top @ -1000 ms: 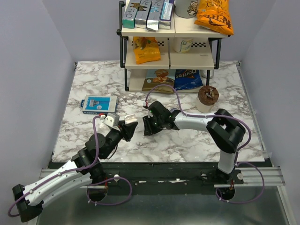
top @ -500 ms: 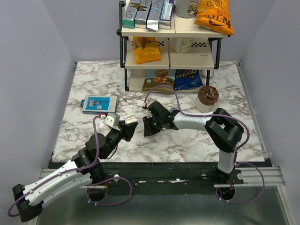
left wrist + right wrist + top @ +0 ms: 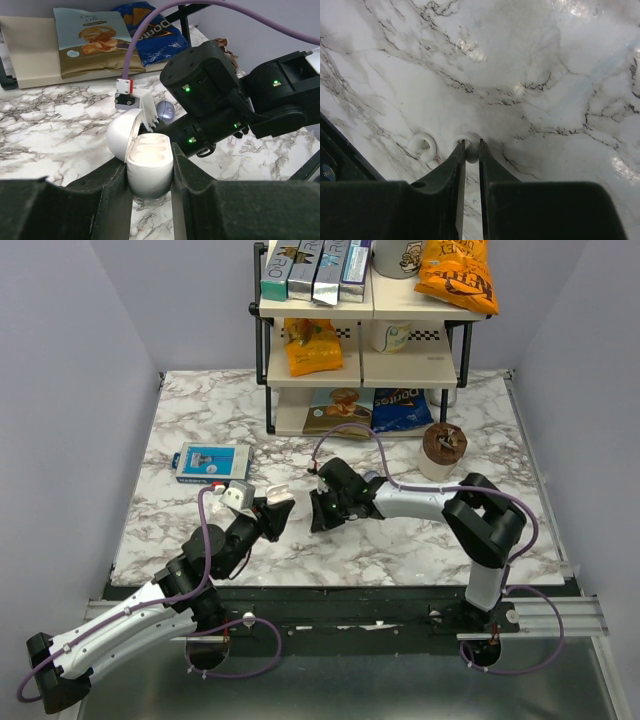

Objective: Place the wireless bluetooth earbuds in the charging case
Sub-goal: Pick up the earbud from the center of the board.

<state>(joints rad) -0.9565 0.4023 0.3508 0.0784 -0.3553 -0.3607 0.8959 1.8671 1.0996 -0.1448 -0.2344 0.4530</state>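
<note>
The charging case (image 3: 149, 172) looks pale and rounded. It stands upright between the fingers of my left gripper (image 3: 149, 159), which is shut on it. Its lid (image 3: 121, 136) hangs open to the left and the wells inside are empty. In the top view my left gripper (image 3: 277, 510) faces my right gripper (image 3: 318, 517) at the table's middle. One small pale earbud (image 3: 471, 153) lies on the marble with the right gripper (image 3: 471, 143) pressed against both its sides. A second ring-shaped earbud (image 3: 422, 146) lies just left of it, untouched.
A shelf rack (image 3: 360, 360) with snack bags stands at the back. A brown cup (image 3: 443, 448) sits to the right of it and a blue box (image 3: 210, 462) lies to the left. A lavender round thing (image 3: 165, 110) shows behind the case.
The right gripper's jaws have narrowed onto the earbud and its wrist has shifted slightly right. The left arm and the case have not moved.
</note>
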